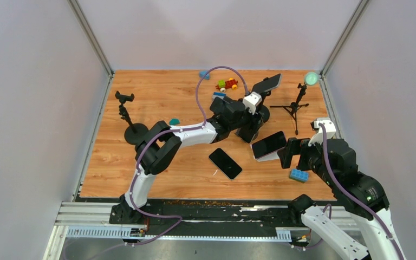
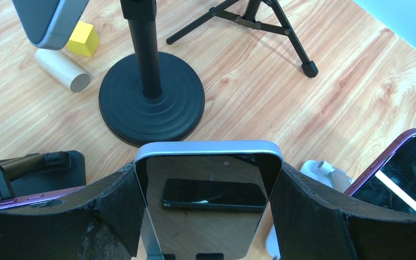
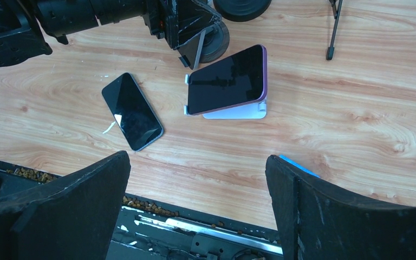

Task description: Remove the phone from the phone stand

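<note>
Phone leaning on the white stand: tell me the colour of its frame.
Purple frame around a black screen on the phone; it shows best in the right wrist view.

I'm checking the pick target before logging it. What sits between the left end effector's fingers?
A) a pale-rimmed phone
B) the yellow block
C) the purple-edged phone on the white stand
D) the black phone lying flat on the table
A: in the left wrist view, a pale-rimmed phone sits between the fingers of the left end effector, with both fingers against its side edges.
</note>
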You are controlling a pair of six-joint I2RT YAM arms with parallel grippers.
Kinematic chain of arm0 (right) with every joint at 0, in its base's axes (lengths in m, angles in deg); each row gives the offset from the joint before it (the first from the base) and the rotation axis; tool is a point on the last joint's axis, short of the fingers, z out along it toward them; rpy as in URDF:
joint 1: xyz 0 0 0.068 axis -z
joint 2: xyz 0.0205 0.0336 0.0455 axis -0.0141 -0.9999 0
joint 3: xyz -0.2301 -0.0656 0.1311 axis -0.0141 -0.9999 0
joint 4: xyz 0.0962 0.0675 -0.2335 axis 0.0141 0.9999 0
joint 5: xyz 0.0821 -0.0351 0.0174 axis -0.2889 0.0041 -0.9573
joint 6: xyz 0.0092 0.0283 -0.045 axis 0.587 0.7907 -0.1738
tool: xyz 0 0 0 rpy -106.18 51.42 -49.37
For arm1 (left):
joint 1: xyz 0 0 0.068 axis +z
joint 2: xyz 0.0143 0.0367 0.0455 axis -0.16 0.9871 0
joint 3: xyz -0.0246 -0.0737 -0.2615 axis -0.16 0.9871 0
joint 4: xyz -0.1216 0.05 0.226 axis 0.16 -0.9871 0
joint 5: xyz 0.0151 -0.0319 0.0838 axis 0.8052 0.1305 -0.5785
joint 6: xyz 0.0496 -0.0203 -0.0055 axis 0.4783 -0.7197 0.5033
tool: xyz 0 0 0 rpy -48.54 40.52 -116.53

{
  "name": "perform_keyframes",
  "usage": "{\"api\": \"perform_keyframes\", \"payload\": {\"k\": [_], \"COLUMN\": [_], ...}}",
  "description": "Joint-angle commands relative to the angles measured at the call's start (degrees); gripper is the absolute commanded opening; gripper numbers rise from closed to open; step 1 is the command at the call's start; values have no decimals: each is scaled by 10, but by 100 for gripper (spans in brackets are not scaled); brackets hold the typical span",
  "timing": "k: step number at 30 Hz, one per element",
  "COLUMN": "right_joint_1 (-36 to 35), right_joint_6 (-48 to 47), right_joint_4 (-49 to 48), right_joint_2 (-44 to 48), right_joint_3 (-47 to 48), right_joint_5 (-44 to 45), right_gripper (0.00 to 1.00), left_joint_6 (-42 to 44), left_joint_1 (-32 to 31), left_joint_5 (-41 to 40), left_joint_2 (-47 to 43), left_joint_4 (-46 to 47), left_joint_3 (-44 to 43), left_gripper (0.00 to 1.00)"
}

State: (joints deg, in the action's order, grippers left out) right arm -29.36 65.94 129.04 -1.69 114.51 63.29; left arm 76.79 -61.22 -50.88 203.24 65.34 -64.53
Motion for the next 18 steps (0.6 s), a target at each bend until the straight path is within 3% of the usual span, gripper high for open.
{"api": "perform_keyframes", "payload": {"k": [1,18], "right_joint_1": [3,3], "right_joint_6": [7,8], "right_joint_4": [3,3], "right_joint_2": [-1,0], "right_joint_3": [-1,-5], "right_joint_5": [-4,-5], "right_gripper": [97,97], "left_joint_6": [-4,-11], "left_joint_1": [-1,-1], "left_joint_5": [18,9], "left_joint_2": [-38,-102], "left_joint_4": [7,25], "left_joint_3": [-12,2], "left_gripper": [0,0]}}
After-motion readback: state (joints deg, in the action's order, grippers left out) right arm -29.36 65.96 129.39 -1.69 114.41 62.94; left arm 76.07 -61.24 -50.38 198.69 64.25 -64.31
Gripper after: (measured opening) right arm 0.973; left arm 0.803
